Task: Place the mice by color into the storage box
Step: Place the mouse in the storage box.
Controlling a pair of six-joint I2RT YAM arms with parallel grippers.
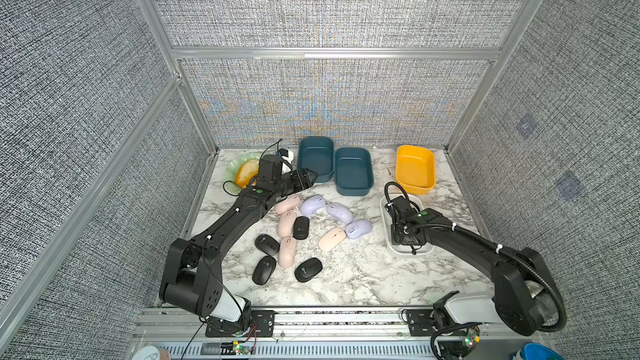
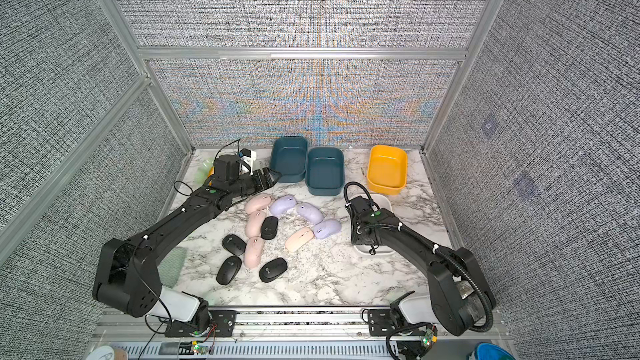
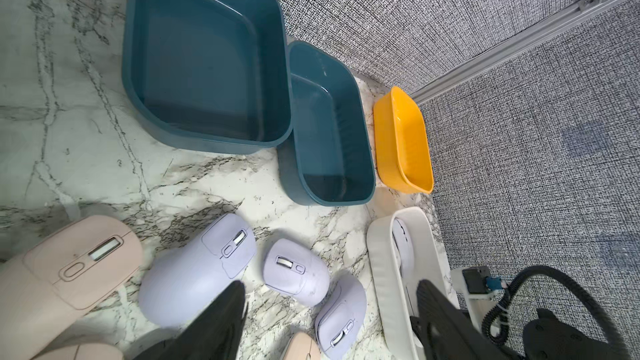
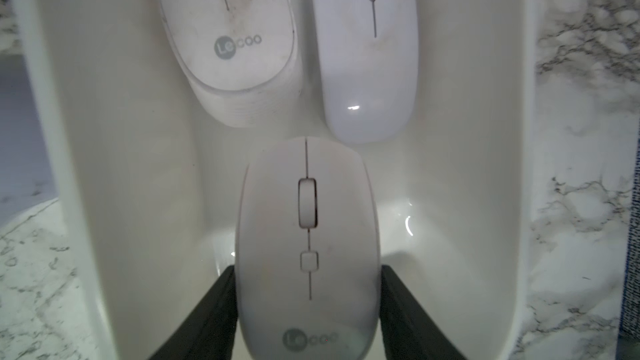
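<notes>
The left arm [image 1: 221, 233] and right arm [image 1: 460, 240] consist of matte black, rounded link housings on white base segments [image 1: 228, 306]. Each wrist housing bears a green indicator dot [image 1: 258, 191]. White cable ties [image 1: 209, 237] secure the wiring. A black corrugated conduit [image 1: 478, 237] runs along the right arm; thin black cables [image 1: 227, 190] follow the left. The left gripper [image 3: 329, 283] has tapered black fingers [image 3: 440, 309] with finely ribbed faces. Black mounting plates [image 1: 264, 322] show small screw heads.

A robotics lab test cell: an aluminium profile frame [image 1: 332, 53] holds grey woven fabric panels [image 1: 329, 1] left, right and far of a marble-patterned desk [image 1: 363, 271]. Black left arm [image 1: 228, 226] and right arm [image 1: 460, 237] are bolted to a near-edge metal rail [image 1: 339, 320], beside bare circuit boards [image 1: 239, 348].
</notes>
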